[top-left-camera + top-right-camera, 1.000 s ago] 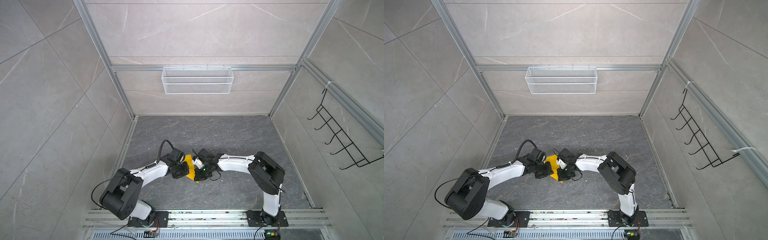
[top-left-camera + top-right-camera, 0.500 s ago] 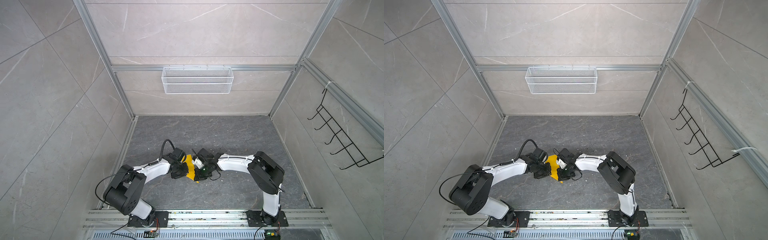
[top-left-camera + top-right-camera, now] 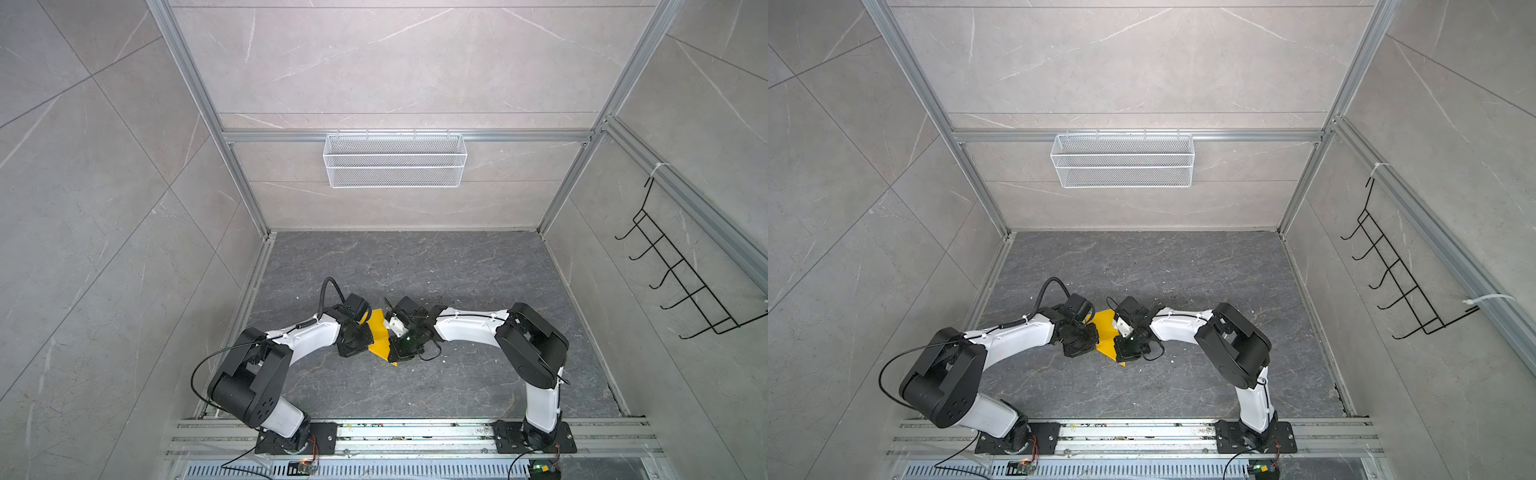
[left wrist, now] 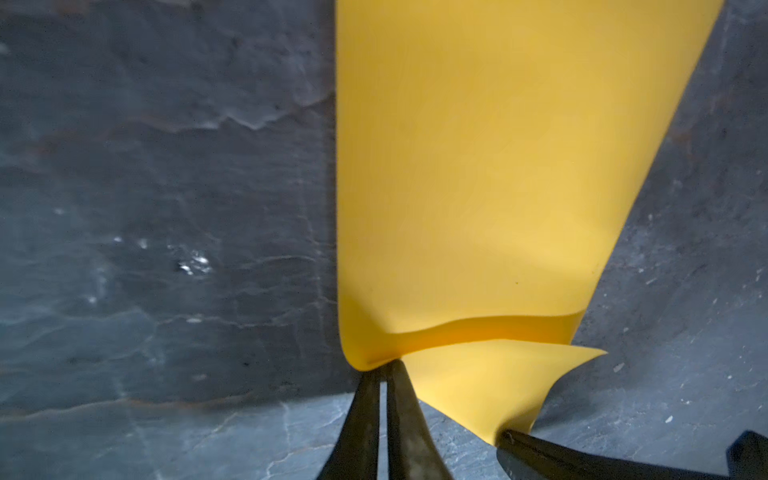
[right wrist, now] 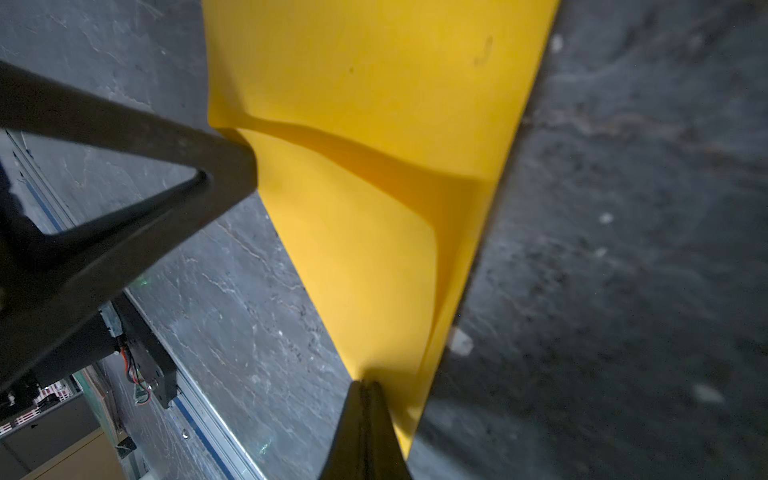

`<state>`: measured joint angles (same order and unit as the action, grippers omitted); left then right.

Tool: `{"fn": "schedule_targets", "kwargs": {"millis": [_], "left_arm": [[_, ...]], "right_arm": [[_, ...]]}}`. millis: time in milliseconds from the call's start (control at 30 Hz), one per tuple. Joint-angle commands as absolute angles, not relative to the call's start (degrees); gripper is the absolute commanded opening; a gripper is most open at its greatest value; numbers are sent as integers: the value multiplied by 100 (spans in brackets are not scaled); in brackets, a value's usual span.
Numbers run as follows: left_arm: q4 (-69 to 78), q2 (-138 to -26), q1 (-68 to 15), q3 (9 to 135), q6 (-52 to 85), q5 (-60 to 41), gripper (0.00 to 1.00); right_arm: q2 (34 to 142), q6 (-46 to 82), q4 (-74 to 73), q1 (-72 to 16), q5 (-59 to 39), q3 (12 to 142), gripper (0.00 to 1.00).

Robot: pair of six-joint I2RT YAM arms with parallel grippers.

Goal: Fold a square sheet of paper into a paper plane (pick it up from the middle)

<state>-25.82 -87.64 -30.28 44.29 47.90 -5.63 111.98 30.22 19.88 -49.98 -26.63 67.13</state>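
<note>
i see the folded yellow paper (image 3: 379, 334) between both arms at the front middle of the dark floor (image 3: 436, 266), long axis running far to near, tapering toward the base rail (image 3: 415, 432). left gripper (image 4: 382, 368) is pinched onto its folded edge, and right gripper (image 5: 365, 384) is clamped tight near the narrow end.

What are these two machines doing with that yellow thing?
Two robot arms are working to fold a yellow paper into a plane. The left gripper and the right gripper are each pinched shut on an edge of it, holding it between them over the dark table. The paper is already folded over on itself, with layers showing, but it is not a finished plane yet.
</note>
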Motion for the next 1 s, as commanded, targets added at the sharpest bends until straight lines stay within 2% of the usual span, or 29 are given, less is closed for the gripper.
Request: {"fn": "schedule_targets", "kwargs": {"millis": [0,267,433,700,967], "left_arm": [[-3092,-8907,-2918,4552,4970,-131,12],[-3565,-9184,-2875,4998,4841,155,10],[-3817,-8774,-2875,5201,4760,314,11],[-2430,-7820,-3151,4536,4623,-1159,13],[-2250,-8485,-3548,4504,4632,-1416,10]], "right_arm": [[11446,3080,2402,-5006,-2307,6540,1],[11426,3099,2360,-5006,-2298,6481,1],[11408,3134,2334,-5004,-2294,6445,1],[11430,3171,2394,-5002,-2302,6460,1],[11461,3191,2461,-5008,-2329,6480,1]]}}
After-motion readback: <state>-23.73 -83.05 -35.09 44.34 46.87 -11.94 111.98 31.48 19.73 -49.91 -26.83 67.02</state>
